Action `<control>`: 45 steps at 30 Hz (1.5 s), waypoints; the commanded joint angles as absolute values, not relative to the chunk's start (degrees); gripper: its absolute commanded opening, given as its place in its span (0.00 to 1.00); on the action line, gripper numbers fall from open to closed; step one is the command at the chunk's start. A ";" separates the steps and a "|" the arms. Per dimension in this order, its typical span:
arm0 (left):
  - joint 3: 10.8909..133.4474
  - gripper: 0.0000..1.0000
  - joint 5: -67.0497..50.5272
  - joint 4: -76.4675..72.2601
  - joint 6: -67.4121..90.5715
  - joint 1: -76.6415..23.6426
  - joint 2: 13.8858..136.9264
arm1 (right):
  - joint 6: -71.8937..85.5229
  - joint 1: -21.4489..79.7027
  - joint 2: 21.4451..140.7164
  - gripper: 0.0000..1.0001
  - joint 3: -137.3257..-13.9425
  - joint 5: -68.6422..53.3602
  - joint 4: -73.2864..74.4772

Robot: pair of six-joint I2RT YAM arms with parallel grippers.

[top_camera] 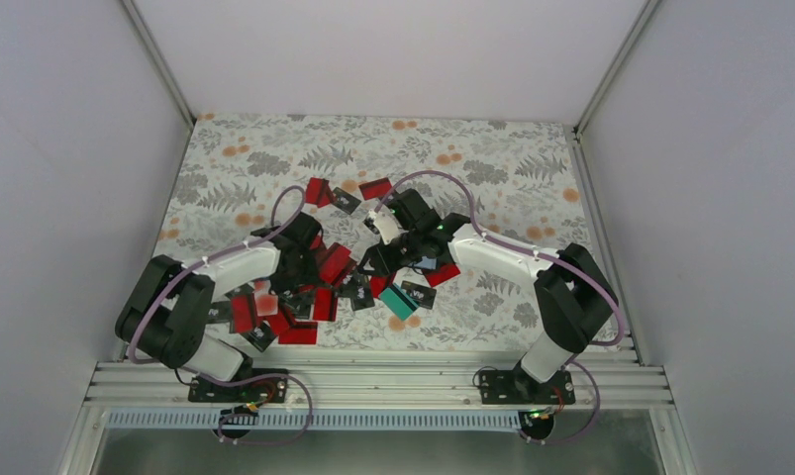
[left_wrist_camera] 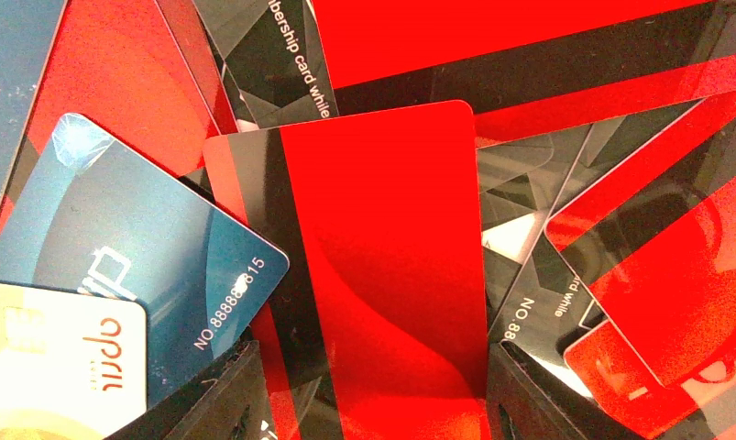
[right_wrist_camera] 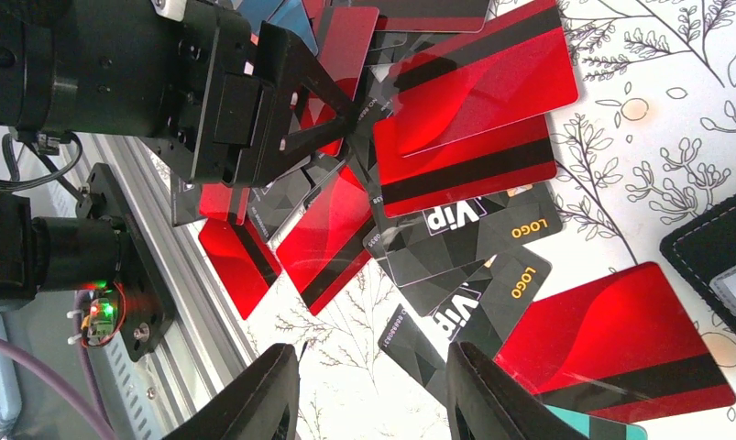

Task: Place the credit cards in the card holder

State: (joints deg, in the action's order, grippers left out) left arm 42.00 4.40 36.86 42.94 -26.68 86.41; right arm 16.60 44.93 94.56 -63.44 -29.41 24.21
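Credit cards (top_camera: 304, 297) lie in a loose, overlapping heap on the patterned desk (right_wrist_camera: 657, 110), mostly red, some black with white print. I judge none is in the card holder (right_wrist_camera: 712, 247) yet, though I can't confirm it. That holder is the black stitched pouch cut off at the right edge of my right wrist view, just beside a red card; something pale shows on it, but I can't say what.

I judge the step in hand to be picking one card. My left pincer (left_wrist_camera: 373, 367) is down on the heap with a finger on either side of a red card (left_wrist_camera: 391, 257) that lies on top, its dark stripe to the left. I can't tell whether the fingers press its edges or stand just clear. My right pincer (right_wrist_camera: 373, 367) hangs half-wide over the desk, holding nothing.

The next move calls for pinching that one thin card without dragging the blue card (left_wrist_camera: 144, 229) or the black ones beneath, then carrying it across to the holder.

From above, my arms cover the middle of the heap, and I can't pick out the holder there. Its opening is not visible.
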 commanded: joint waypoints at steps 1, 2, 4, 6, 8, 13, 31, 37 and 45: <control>33.36 0.47 -3.90 31.58 44.55 -28.09 92.55 | 16.13 44.76 94.85 0.43 -63.76 -30.58 23.64; 33.39 0.47 -4.23 31.92 44.81 -28.65 92.12 | 16.17 44.74 94.84 0.43 -63.80 -30.84 23.72; 33.62 0.47 -4.45 32.56 45.44 -29.95 91.21 | 16.23 44.74 94.84 0.43 -63.80 -31.15 23.73; 33.82 0.47 -4.47 33.30 46.05 -30.95 90.30 | 16.42 44.80 94.88 0.43 -63.81 -31.28 23.82; 33.95 0.47 -4.48 33.92 46.73 -31.93 89.44 | 16.52 44.82 94.86 0.43 -63.64 -31.46 23.82; 33.48 0.47 -5.34 34.28 48.38 -34.58 88.49 | 17.03 44.82 94.51 0.43 -63.17 -31.99 23.48; 31.86 0.47 -6.86 39.49 53.31 -40.05 78.57 | 18.90 44.82 93.43 0.43 -62.24 -33.71 21.89; 32.61 0.47 -6.61 40.63 53.53 -40.31 75.67 | 20.98 44.78 93.42 0.43 -61.73 -32.86 20.53; 34.94 0.47 -5.21 43.49 53.29 -40.78 73.41 | 24.45 44.80 93.29 0.43 -61.10 -33.85 17.73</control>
